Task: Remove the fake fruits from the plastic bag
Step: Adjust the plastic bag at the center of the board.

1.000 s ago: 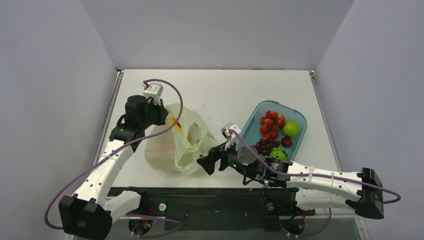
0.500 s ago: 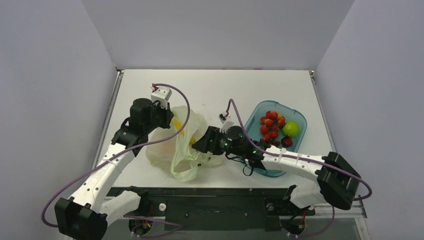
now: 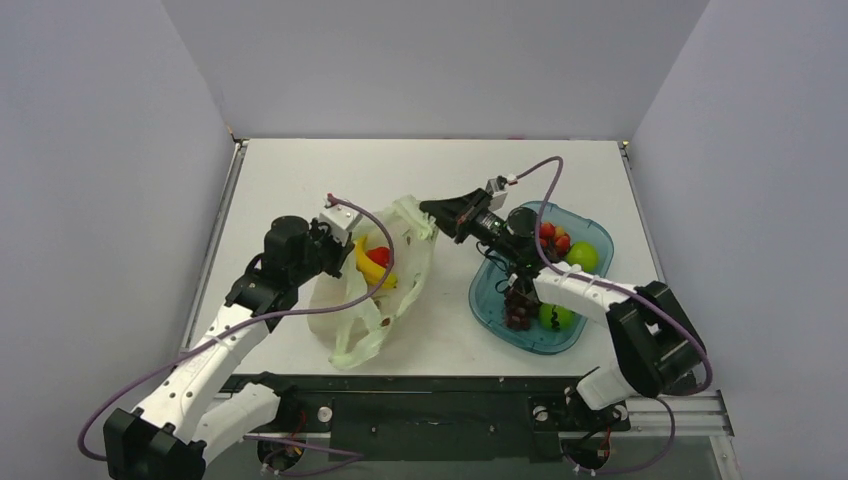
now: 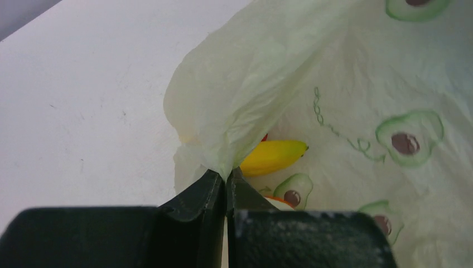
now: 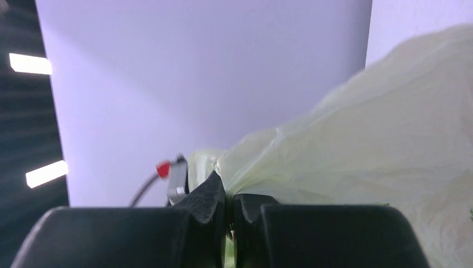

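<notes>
Bag-opening step: you are pinching the bag [image 4: 334, 84] between the pressed-together fingers of left gripper [image 4: 226, 176] and right gripper [image 5: 228, 192], spreading its mouth (banana [image 4: 273, 157], red fruit [image 3: 377, 256] lying inside); next, free one gripper to reach in.

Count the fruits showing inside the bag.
2: a banana in the bag's open mouth, and a red fruit nestled against it. An orange sliver in the left wrist view may be a third; others may be hidden.
</notes>
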`<state>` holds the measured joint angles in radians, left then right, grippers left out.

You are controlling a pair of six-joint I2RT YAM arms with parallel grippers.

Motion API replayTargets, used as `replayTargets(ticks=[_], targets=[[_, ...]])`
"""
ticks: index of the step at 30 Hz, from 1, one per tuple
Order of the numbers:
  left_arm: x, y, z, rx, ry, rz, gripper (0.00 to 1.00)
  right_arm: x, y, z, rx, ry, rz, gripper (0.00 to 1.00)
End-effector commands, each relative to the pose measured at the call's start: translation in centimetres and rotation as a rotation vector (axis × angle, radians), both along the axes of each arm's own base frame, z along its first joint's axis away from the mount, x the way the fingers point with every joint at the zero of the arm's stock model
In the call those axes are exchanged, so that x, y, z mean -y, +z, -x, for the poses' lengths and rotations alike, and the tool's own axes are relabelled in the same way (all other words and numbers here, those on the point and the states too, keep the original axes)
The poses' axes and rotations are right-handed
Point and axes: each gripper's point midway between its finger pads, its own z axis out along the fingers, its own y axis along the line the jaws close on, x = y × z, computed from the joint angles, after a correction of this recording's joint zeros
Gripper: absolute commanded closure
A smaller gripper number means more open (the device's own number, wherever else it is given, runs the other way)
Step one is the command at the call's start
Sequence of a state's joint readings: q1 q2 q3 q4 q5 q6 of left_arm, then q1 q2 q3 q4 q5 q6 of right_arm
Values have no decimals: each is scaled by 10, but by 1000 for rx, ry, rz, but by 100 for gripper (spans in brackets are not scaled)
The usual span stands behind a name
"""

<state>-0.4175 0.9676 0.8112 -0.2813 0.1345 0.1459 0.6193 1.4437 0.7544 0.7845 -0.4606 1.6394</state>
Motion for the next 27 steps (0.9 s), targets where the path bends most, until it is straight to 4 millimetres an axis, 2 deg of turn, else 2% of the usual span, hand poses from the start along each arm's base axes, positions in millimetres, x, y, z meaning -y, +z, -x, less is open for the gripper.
replayTargets(ticks=[1,3,4,6,8,10,11,13,16,17,19,20,21,22,23,26,27], targets=[[12,24,9,182,-156,-13,100,28,2,-45,-122,-77,-195,98],[18,25,18,197,-214,3,100,21,-17,-66,-147,-86,-163,91],[21,26,21,200,-233,10,100,12,-26,-80,-146,-77,-149,89],[29,25,28,185,-289,28,100,-3,-39,-94,-153,-44,-135,89],[36,23,32,161,-330,41,100,-14,-43,-100,-137,-4,-149,89],[38,19,31,139,-333,44,100,-15,-35,-95,-90,24,-192,88],[36,17,27,131,-314,41,100,-11,-32,-94,-70,18,-199,86],[32,16,21,126,-269,34,100,-3,-33,-86,-7,0,-147,73],[25,20,13,127,-205,32,100,10,-66,-66,38,-24,115,56],[20,20,9,132,-169,28,100,17,-84,-58,21,-26,182,48],[14,24,4,139,-126,29,100,33,-108,-40,28,-23,317,42],[13,26,3,143,-119,33,100,44,-109,-35,57,-30,369,40],[11,28,3,141,-108,38,100,52,-121,-27,73,-24,416,38],[11,29,2,143,-105,41,100,62,-116,-22,88,-33,435,37],[10,30,2,146,-99,42,100,68,-123,-16,112,-21,472,36],[8,33,2,156,-86,42,100,100,-120,-6,159,-55,567,32],[7,35,3,161,-84,43,100,108,-119,-6,223,-56,634,30]])
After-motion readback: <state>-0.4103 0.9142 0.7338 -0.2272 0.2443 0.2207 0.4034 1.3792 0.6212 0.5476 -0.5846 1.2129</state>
